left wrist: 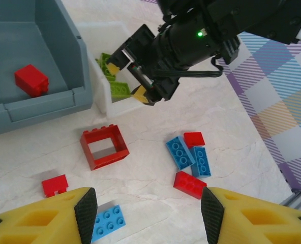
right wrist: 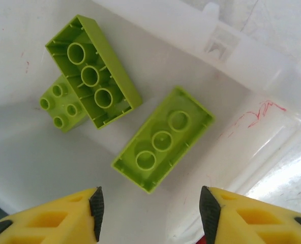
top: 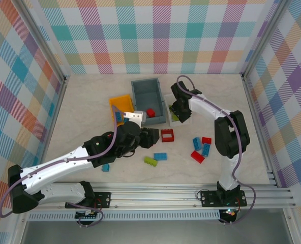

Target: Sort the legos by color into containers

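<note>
Right wrist view: right gripper (right wrist: 150, 211) hangs over the white bin (right wrist: 33, 168), jaws apart and empty; three lime bricks (right wrist: 163, 138) lie inside. Left gripper (left wrist: 148, 213), jaws apart and empty, hovers above the table (left wrist: 150, 107) over loose blue bricks (left wrist: 180, 152) and a red frame (left wrist: 104, 146). One red brick (left wrist: 31, 80) sits in the grey bin (left wrist: 38, 107).

The right gripper (right wrist: 151, 216) is hovering over the white bin (right wrist: 33, 168), its yellow fingers (right wrist: 210, 211) standing apart with nothing between them. Three lime green legos are lying on the bin's floor. The long brick (right wrist: 92, 71) is resting hollow side up, overlapping the small brick (right wrist: 59, 107) beside it. The second long brick (right wrist: 163, 138), also underside up, is sitting apart from them, nearer the bin's wall, which is carrying faint red marks (right wrist: 262, 109).
</note>
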Tool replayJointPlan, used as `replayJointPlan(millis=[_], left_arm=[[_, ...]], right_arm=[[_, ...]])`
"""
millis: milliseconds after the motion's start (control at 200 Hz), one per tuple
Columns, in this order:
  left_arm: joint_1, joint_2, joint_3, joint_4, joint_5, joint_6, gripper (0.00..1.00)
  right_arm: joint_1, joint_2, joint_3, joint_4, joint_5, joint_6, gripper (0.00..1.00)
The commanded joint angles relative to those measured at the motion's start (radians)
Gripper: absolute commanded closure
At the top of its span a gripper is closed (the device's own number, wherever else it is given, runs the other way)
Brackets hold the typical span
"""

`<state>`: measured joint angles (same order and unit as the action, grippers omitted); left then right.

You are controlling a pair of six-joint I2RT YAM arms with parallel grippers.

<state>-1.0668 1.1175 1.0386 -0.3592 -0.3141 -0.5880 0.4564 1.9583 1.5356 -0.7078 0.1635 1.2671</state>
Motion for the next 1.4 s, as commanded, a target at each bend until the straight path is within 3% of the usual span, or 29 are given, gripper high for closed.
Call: replayJointPlan(millis=[0, 220, 355, 455, 555, 665, 795, 1225, 1395], left_arm=[[-0.01, 0.004, 0.043, 0.015, 0.009, 0.02, 0.41], [-0.002, -0.004, 0.065, -0.168, -0.114, -0.083, 0.42], [0.088, -0.022, 0.069, -0.384, -0.127, -0.181, 0.44], [0.255, -0.052, -0.003, -0.476, -0.01, -0.222, 0.43], [0.435, -0.054, -0.105, -0.452, 0.135, -0.183, 0.37], [0.567, -0.019, -0.178, -0.377, 0.221, -0.125, 0.33], [0.657, 0.06, -0.227, -0.264, 0.28, -0.084, 0.33], [0.767, 0.337, -0.221, -0.13, 0.262, 0.031, 0.33], [0.774, 0.414, -0.198, -0.106, 0.233, 0.048, 0.42]], right_arm=[[-0.006, -0.054, 0.021, -0.041, 0.0, 0.004, 0.4], [0.036, -0.238, -0.038, -0.021, 0.066, -0.079, 0.39], [0.152, -0.415, -0.166, 0.089, 0.154, -0.27, 0.39], [0.305, -0.552, -0.354, 0.293, 0.167, -0.503, 0.39], [0.452, -0.632, -0.519, 0.475, 0.055, -0.693, 0.32], [0.578, -0.658, -0.601, 0.539, -0.014, -0.774, 0.28], [0.689, -0.667, -0.657, 0.586, -0.019, -0.794, 0.25], [0.722, -0.654, -0.653, 0.594, -0.024, -0.763, 0.24], [0.722, -0.655, -0.654, 0.605, -0.035, -0.742, 0.24]])
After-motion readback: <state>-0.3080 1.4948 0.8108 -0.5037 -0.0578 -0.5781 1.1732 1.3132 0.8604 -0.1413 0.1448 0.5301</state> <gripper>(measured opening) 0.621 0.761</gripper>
